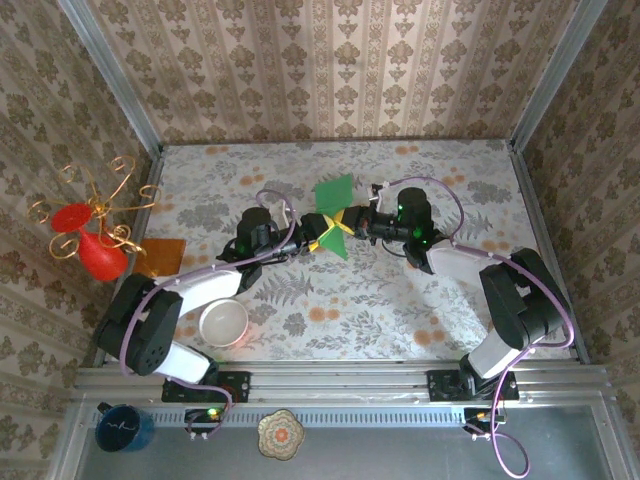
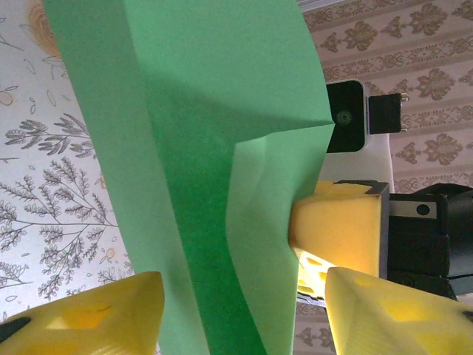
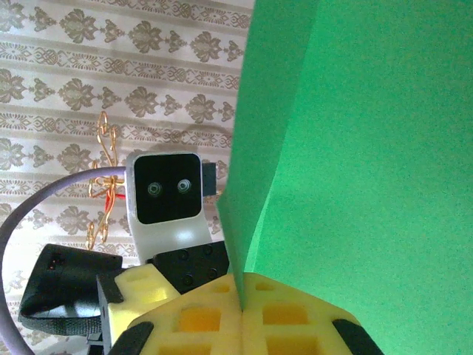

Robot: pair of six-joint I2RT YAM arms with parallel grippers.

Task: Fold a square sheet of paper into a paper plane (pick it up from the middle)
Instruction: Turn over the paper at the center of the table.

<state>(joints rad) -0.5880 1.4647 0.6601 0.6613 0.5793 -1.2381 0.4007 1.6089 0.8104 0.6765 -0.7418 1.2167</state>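
The square sheet of paper, bright green and bent along a crease, is held up off the table in the middle. My right gripper comes in from the right. In the right wrist view it is shut on the sheet's lower edge. My left gripper faces it from the left. In the left wrist view its yellow fingers stand open on either side of the folded sheet, with a gap at the right finger. The right gripper's yellow pads pinch the sheet just beyond.
A red vase with gold wire and an orange sheet lie at the left edge. A white bowl sits near the left arm's base. A blue mug and a patterned coaster rest below the rail.
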